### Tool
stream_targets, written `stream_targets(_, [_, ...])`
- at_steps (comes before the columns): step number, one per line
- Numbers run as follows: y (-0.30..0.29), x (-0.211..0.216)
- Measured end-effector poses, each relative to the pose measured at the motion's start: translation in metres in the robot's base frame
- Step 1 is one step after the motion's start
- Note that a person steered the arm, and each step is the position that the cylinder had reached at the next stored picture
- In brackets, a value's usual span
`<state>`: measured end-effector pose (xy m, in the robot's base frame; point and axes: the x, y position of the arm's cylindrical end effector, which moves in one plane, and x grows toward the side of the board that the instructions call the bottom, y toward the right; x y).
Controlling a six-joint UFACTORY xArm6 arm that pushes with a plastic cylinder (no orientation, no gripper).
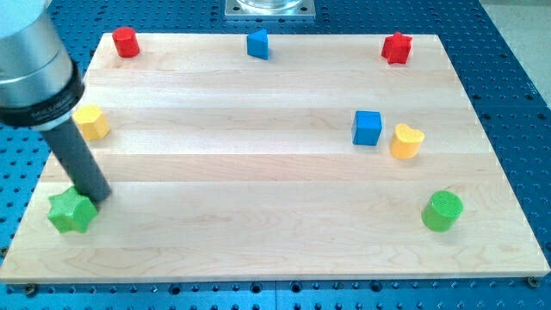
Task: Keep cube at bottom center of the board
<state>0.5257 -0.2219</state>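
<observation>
Blue perforated metal surrounds a pale wooden board [258, 172], which is made of planks running from the view's left to the view's right. Only one camera view is given.

At the view's left, a grey cylindrical housing [30, 65] is seen, from which a straight dark rod [77, 159] slants down toward the view's right. No jaws or fingers are carried, so nothing is held; my tip [98, 196] is set on the board, touching or just beside the upper right edge of the green star-shaped block [71, 213] near the bottom left corner.

The blue cube [368, 127] is found right of centre at mid height, well apart from my tip. Just beside it, on the view's right, the yellow heart-shaped block [405, 141] is placed. A green cylinder [442, 211] stands lower on the right.

Along the top edge, a red cylinder [126, 41] is seen at left, a small blue block [258, 43] near the middle, and a red star-like block [397, 47] at right. A yellow block [91, 122] lies at the left edge, partly hidden by the rod.
</observation>
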Motion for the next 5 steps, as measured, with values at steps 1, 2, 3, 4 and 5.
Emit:
stream_targets(1, [0.061,-0.029])
stream_targets(2, [0.157,-0.086])
stream_targets(3, [0.238,-0.133])
stream_targets(4, [0.325,-0.159])
stream_targets(5, [0.396,-0.156])
